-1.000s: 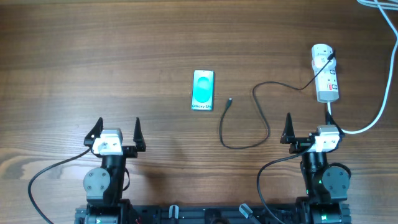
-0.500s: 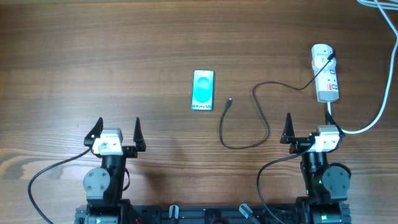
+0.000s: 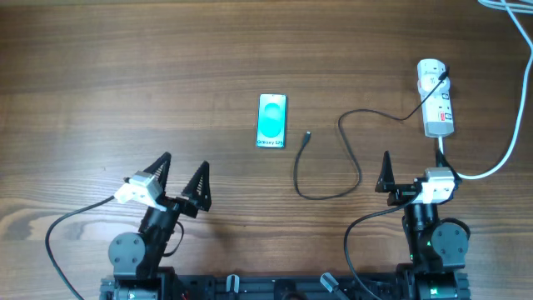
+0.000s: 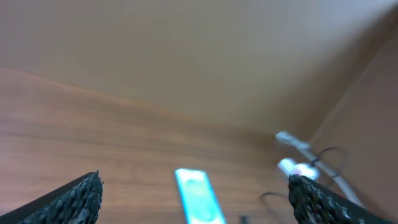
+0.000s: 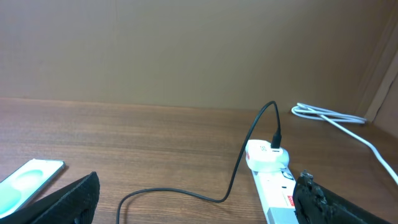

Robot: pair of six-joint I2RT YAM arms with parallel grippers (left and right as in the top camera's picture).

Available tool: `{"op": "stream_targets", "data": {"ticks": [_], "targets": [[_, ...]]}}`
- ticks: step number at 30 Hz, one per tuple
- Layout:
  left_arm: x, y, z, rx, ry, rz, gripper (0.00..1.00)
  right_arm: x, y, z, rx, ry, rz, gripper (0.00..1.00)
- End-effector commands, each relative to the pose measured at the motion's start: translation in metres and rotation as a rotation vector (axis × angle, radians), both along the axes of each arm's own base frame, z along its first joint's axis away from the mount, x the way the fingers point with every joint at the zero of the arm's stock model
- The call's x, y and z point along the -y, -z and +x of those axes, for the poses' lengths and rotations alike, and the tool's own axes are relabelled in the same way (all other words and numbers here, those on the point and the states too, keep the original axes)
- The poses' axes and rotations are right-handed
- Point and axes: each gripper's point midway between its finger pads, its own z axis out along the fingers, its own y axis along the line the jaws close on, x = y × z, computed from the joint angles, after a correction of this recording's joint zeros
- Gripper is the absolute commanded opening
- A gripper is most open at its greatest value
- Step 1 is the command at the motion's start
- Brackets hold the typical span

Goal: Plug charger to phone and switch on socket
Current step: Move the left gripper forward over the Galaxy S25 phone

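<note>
The phone (image 3: 272, 121) lies flat at mid-table with its cyan screen up. It also shows in the left wrist view (image 4: 199, 196) and the right wrist view (image 5: 25, 183). The charger cable (image 3: 358, 171) loops right of it, with its loose connector tip (image 3: 307, 136) near the phone's lower right. Its other end enters a white adapter (image 5: 267, 155) on the socket (image 3: 436, 100) at far right. My left gripper (image 3: 183, 171) is open and empty, angled toward the phone from the near left. My right gripper (image 3: 414, 171) is open and empty, just short of the socket (image 5: 277, 193).
The thick white cord (image 3: 500, 167) runs from the socket's near end past my right gripper, up the right edge and off the far corner (image 5: 336, 117). A plain wall stands behind the table.
My left gripper has turned to the right and swung toward the phone. The right arm, phone, cable and socket have not moved.
</note>
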Motion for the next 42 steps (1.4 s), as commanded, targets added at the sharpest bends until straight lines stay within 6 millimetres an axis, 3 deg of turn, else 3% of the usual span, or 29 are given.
{"op": "stream_targets", "data": {"ticks": [1, 6, 13, 17, 20, 24, 27, 32, 37, 42], "targets": [[0.02, -0.011, -0.01, 0.019, 0.132, -0.062, 1.0, 0.0, -0.001, 0.0, 0.006, -0.005, -0.018, 1.0], [0.022, -0.024, -0.014, 0.072, 0.15, -0.056, 1.0, 0.0, -0.001, 0.0, 0.006, -0.005, -0.018, 1.0], [0.021, -0.086, -0.024, 0.204, 0.126, 0.069, 1.0, 0.0, -0.001, 0.0, 0.006, -0.005, -0.017, 1.0], [0.022, -0.109, -0.014, 0.123, 0.126, 0.092, 1.0, 0.0, -0.001, 0.0, 0.006, -0.005, -0.018, 1.0], [0.022, -0.108, 0.004, -0.079, 0.133, 0.083, 1.0, 0.0, -0.001, 0.0, 0.006, -0.005, -0.018, 1.0], [0.013, -0.09, 0.033, -0.413, 0.089, 0.08, 1.0, 0.0, -0.001, 0.0, 0.006, -0.004, -0.018, 1.0], [0.025, -0.084, 0.052, -0.599, 0.164, 0.057, 1.0, 0.0, -0.001, 0.0, 0.006, -0.004, -0.018, 1.0], [0.067, -0.099, 0.061, -0.593, 0.463, -0.026, 1.0, 0.0, -0.001, 0.0, 0.006, -0.004, -0.018, 1.0], [0.062, -0.083, 0.071, -0.658, 0.381, -0.022, 1.0, 0.0, -0.001, 0.0, 0.006, -0.005, -0.017, 1.0], [0.072, -0.071, 0.068, -0.709, 0.286, 0.089, 1.0, 0.0, -0.001, 0.0, 0.006, -0.004, -0.018, 1.0]]}}
